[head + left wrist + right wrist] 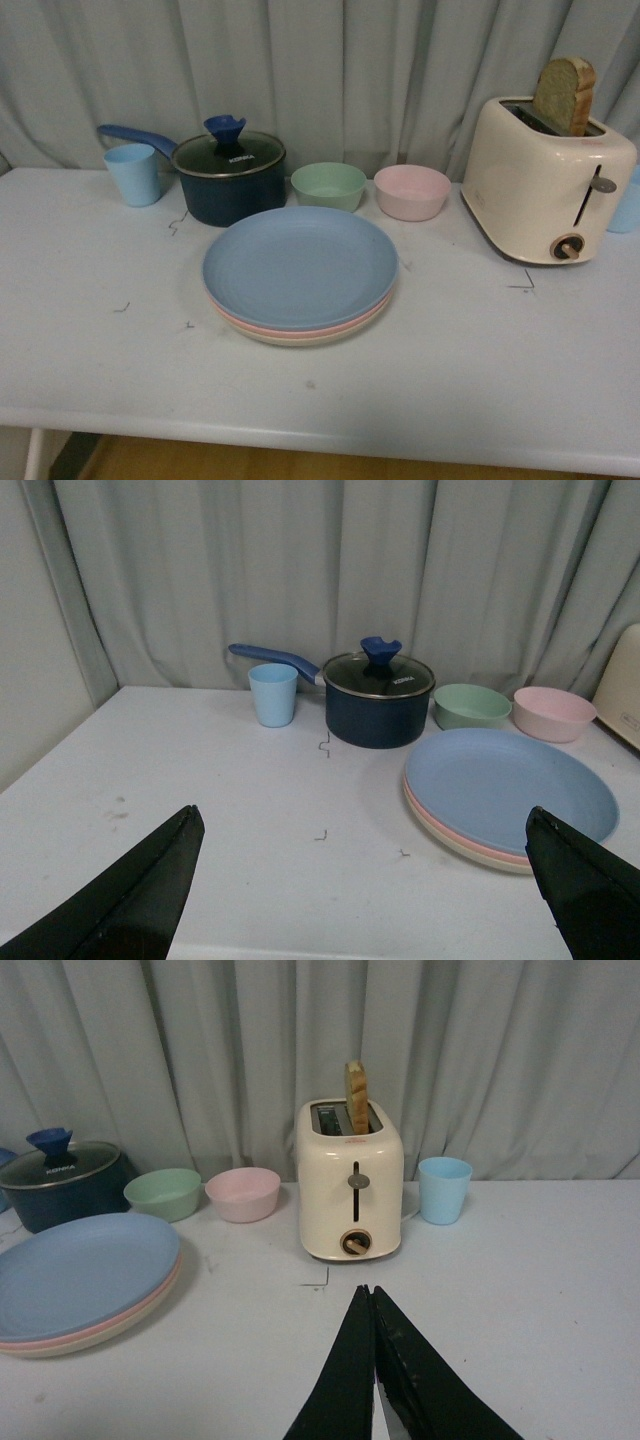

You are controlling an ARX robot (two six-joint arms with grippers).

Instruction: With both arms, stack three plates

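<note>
Plates (pixel 300 270): three stacked before the pot (pixel 228 178); task apparently complete. Left pincer (pixel 365 880) released; right pincer (pixel 372 1305) clenched, empty.

light: dim, even, cool | shadows: soft, faint | glare: none | focus: slightly soft, grainy

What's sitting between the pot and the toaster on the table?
Two small bowls, green then pink, stand between the pot and the toaster, behind the plates; the front view shows it.
</note>
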